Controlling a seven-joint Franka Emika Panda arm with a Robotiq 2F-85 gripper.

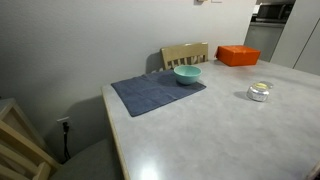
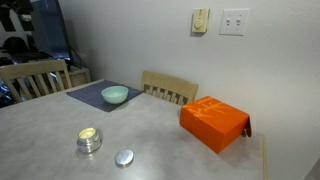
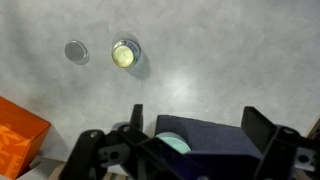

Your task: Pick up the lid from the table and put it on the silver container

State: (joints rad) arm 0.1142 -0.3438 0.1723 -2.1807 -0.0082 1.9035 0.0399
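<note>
The silver container [image 2: 89, 139] is a small shiny round pot standing open on the grey table; it also shows in an exterior view [image 1: 259, 92] and in the wrist view [image 3: 125, 54]. The lid [image 2: 124, 157] is a small flat silver disc lying on the table just beside it, also seen in the wrist view [image 3: 76, 50]. My gripper [image 3: 198, 125] appears in the wrist view and at the edge of an exterior view. It is open and empty, high above the table, over a bare part of it and well away from the lid and the container.
A teal bowl [image 2: 114, 95] sits on a blue mat [image 2: 92, 97]. An orange box [image 2: 215, 123] lies near a table edge. Wooden chairs [image 2: 168, 90] stand at the table's sides. A wall is behind.
</note>
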